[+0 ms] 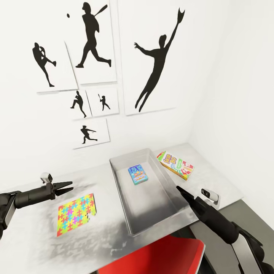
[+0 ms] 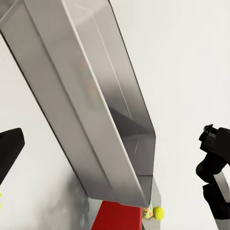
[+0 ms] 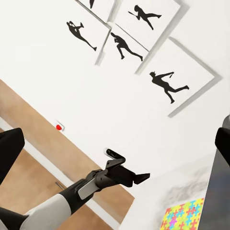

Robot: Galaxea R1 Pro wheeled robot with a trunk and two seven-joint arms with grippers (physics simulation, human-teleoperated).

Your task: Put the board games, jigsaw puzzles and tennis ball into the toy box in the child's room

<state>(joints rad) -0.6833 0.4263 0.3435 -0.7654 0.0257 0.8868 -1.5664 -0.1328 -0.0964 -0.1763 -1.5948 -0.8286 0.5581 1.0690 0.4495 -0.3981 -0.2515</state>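
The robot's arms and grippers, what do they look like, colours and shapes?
Both arms are matte black tubes with white shell segments nearer the body. The left gripper has two slim, pointed black fingers, with a small pale grey block above its wrist. The right gripper tapers to a black point.

Blue board game (image 1: 138,174) inside grey toy box (image 1: 122,189) (puzzle (image 1: 75,214) outside)
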